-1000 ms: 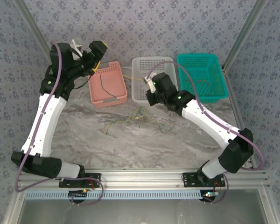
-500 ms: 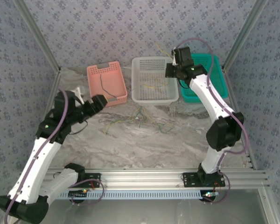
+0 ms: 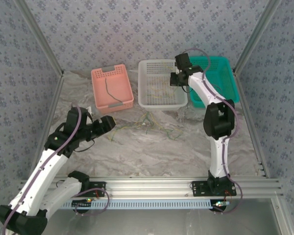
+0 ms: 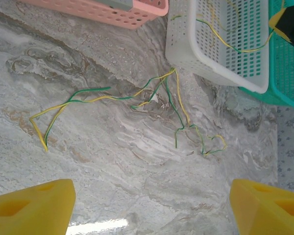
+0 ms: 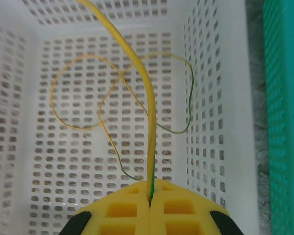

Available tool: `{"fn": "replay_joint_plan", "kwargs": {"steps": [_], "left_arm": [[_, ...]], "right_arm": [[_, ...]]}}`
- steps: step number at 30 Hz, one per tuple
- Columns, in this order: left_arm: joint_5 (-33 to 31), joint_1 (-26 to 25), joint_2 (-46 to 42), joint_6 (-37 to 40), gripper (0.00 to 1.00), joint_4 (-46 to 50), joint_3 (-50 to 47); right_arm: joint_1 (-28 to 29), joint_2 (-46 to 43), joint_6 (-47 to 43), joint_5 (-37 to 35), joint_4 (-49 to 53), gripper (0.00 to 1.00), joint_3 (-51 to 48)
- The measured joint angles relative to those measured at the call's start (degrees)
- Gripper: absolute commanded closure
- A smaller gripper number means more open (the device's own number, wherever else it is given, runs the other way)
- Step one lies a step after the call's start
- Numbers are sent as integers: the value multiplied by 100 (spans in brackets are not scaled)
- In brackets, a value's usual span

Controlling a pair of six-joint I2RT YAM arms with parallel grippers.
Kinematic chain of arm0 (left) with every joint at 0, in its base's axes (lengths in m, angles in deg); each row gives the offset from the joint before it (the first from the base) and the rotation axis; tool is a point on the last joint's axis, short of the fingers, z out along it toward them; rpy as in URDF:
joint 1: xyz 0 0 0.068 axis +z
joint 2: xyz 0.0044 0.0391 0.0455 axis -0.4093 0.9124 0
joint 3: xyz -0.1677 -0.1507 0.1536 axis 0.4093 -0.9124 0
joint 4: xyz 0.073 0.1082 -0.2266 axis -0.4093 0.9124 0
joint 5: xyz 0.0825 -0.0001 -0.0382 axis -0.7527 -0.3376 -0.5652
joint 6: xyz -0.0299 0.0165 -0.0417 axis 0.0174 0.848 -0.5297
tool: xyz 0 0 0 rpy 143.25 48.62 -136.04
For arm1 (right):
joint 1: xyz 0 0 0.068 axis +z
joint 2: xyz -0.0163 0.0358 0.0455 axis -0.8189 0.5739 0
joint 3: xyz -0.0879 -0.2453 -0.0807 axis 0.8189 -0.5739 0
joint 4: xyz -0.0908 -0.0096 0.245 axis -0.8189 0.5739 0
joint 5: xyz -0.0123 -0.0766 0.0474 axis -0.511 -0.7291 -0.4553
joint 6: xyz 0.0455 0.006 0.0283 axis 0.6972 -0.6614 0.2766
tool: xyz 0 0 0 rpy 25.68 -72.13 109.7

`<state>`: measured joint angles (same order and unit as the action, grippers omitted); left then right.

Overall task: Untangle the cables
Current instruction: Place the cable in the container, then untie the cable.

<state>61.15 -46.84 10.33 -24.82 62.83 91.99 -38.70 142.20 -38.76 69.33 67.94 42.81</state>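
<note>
A loose tangle of thin yellow and green cables (image 3: 148,120) lies on the marble table just in front of the white basket (image 3: 143,85); the left wrist view shows the strands (image 4: 159,95) spread out. My left gripper (image 3: 108,122) hovers over the table near the tangle's left end, open, its yellow fingers (image 4: 32,205) wide apart with bare table between them. My right gripper (image 5: 151,196) is shut on a yellow-green cable (image 5: 139,78) above the white basket (image 5: 215,98), where another looped cable (image 5: 78,93) lies. A dark cable (image 3: 108,90) lies in the pink basket (image 3: 99,73).
The pink, white and teal baskets (image 3: 209,59) stand in a row at the back of the table. The teal basket (image 5: 284,122) sits right beside the white one. Slanted frame posts (image 3: 39,34) and patterned walls close in the sides.
My left arm has drawn back from the pink basket to the table's near left. My right arm has come lower over the white basket, a cable in its jaws.
</note>
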Motion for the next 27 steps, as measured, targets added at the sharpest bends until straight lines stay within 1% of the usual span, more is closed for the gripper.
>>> {"fn": "replay_joint_plan", "kwargs": {"steps": [2,3,4,6,7,9,11,14,18,20,22,23,25,27], "left_arm": [[-44,-33,7,-2,18,0,-35],[-57,-42,20,0,19,-4,-46],[-92,-63,33,-2,20,-11,-55],[-164,-96,46,-24,23,-24,-96],[-208,-125,52,-50,26,-24,-129],[-313,-184,94,-120,29,-28,-214],[-378,-223,188,-170,34,-46,-334],[-496,-299,498,-236,38,-81,-520],[-658,-612,1091,-321,43,-275,-625],[-796,-896,1331,-380,44,-439,-627],[-907,-1235,1547,-442,45,-603,-627],[-940,-1360,1626,-490,45,-673,-625],[-1038,-1633,1823,-581,45,-826,-619],[-1102,-1838,2011,-667,46,-960,-601]], "right_arm": [[-9,256,-24,11,186,100,205],[-9,378,-42,7,254,93,315],[-9,472,-46,4,289,83,380],[-7,518,-90,-17,376,66,380],[13,514,-118,-55,393,61,365],[52,374,-140,-192,308,56,221],[138,81,-153,-376,275,52,-50],[354,-649,-144,-684,175,49,-568],[769,-2240,13,-1056,-107,51,-1622],[1043,-3150,144,-1224,-358,50,-2378],[1362,-4044,273,-1333,-612,50,-3348],[1502,-4347,321,-1333,-713,51,-3790],[1814,-4789,426,-1353,-833,50,-4828],[2006,-4841,623,-1425,-831,49,-5602]]}}
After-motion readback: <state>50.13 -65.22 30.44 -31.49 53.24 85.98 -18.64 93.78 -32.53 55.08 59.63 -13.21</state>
